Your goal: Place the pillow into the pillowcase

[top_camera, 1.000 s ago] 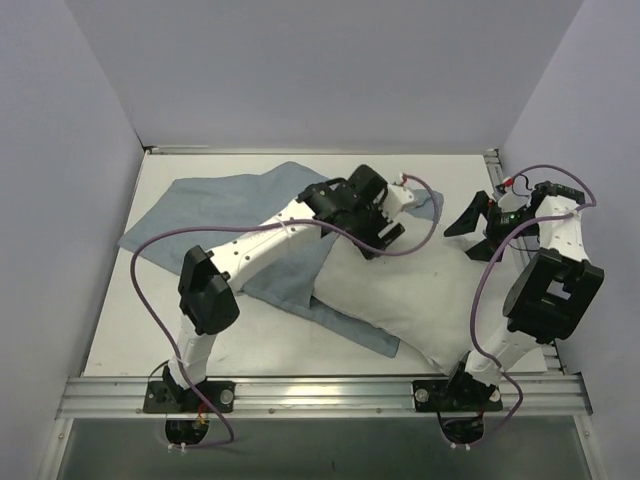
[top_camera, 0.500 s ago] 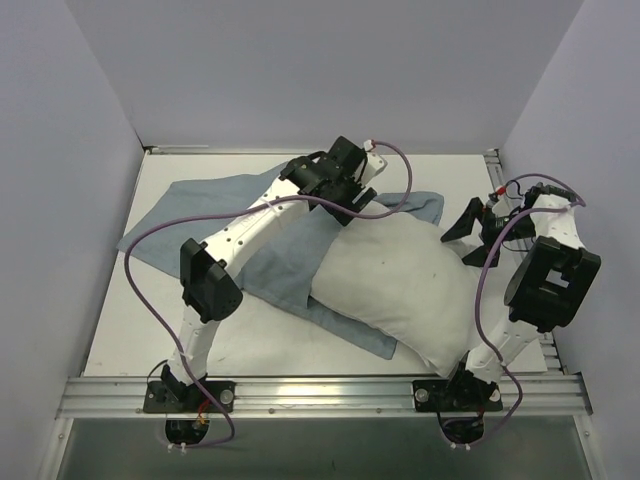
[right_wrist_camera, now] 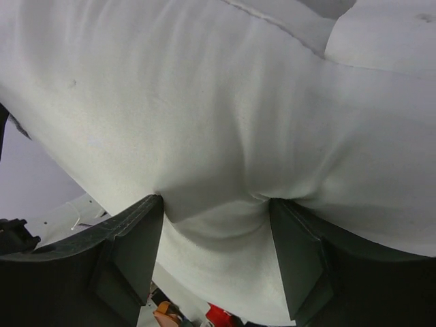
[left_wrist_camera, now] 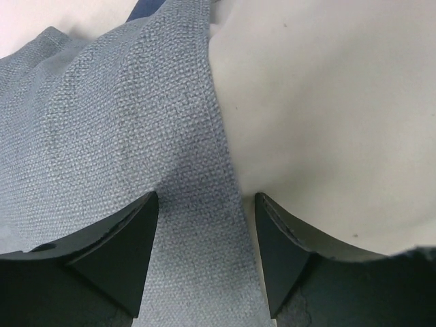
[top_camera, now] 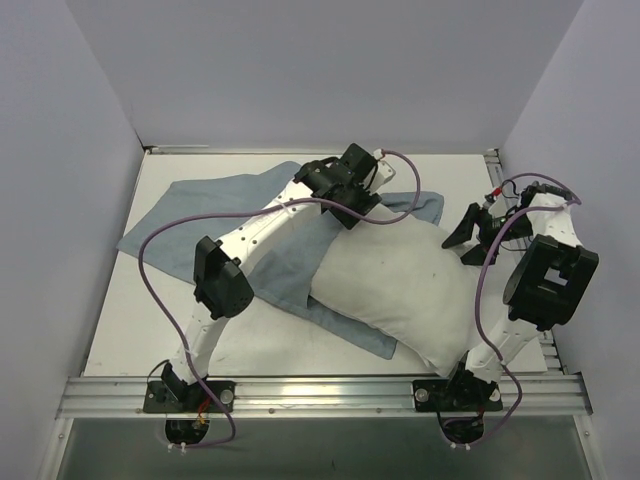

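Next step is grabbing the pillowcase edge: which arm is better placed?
Left. The left gripper sits over the pillowcase, jaws apart astride the cloth right beside the pillow. The right gripper is at the pillow's other end, closing on the pillow, away from the pillowcase.

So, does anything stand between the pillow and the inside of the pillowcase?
No separate object does. But the pillow lies on top of part of the pillowcase, which is flat, and no open mouth shows. The left gripper has its jaws open astride a strip of its fabric beside the pillow.
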`<move>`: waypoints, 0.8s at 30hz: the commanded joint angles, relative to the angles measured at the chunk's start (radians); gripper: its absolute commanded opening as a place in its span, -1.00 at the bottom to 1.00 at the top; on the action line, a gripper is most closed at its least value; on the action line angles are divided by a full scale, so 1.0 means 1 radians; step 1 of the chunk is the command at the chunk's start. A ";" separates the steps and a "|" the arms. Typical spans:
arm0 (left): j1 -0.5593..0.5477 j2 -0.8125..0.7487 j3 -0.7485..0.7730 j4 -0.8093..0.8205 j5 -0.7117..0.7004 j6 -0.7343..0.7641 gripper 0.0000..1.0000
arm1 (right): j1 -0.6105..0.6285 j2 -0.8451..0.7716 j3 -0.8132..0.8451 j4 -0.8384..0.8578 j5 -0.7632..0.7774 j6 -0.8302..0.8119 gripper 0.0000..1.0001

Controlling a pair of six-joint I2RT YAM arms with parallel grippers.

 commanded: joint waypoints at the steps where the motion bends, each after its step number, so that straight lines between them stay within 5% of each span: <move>1: 0.008 0.048 0.054 0.003 -0.057 0.012 0.33 | 0.014 -0.006 0.001 -0.074 0.032 -0.026 0.25; 3: 0.011 0.062 0.068 0.001 -0.076 0.028 0.22 | 0.017 -0.003 0.004 -0.081 0.039 -0.032 0.11; 7: 0.034 0.082 0.103 0.000 -0.085 0.031 -0.32 | 0.025 0.005 0.013 -0.095 0.055 -0.064 -0.20; 13: 0.024 0.079 0.146 0.009 -0.014 0.028 -0.52 | 0.057 0.023 0.021 -0.092 0.073 -0.069 -0.52; 17: 0.025 0.089 0.160 0.018 -0.013 0.029 -0.93 | 0.074 0.023 0.030 -0.086 0.070 -0.067 -0.66; 24: -0.056 0.103 0.281 0.066 0.644 -0.018 -1.00 | 0.134 0.039 0.056 -0.043 -0.203 0.070 -1.00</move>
